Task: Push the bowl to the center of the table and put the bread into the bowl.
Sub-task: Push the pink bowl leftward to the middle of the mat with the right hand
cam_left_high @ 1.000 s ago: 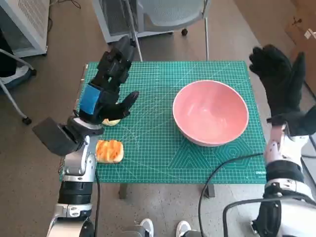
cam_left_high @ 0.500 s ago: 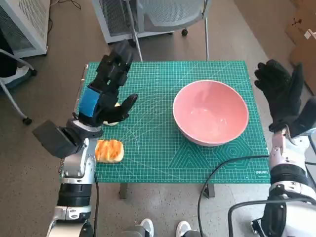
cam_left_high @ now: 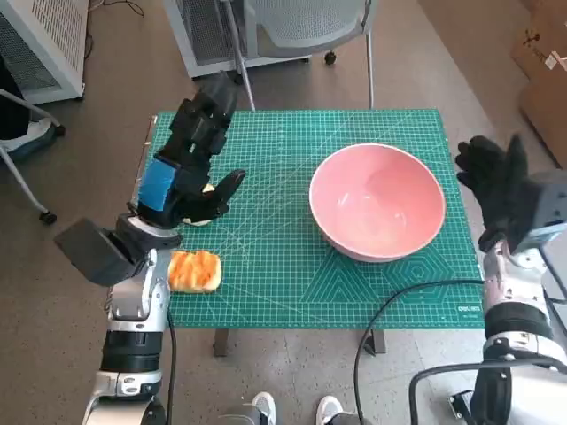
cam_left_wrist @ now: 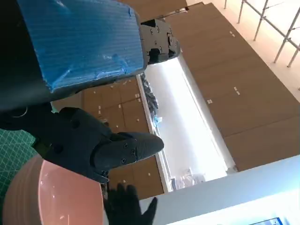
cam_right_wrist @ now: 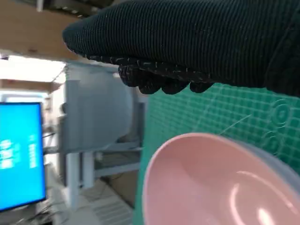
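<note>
Bowl: pink, round, deep, glossy inside, pale rim; stands upright on the right half of the table, nothing in it.
Bread: small bun, orange-brown glazed top, paler sides; lies near the table's front left corner, well apart from the bowl.
Second piece: pale, mostly hidden under the left hand; kind cannot be told.
Table: small, covered by a green gridded cutting mat.
Left hand: black, blue-taped back; fingers spread, raised over the left side, holding nothing.
Right hand: black knitted glove; fingers apart, just beside the bowl's right rim, off the table edge, holding nothing.
</note>
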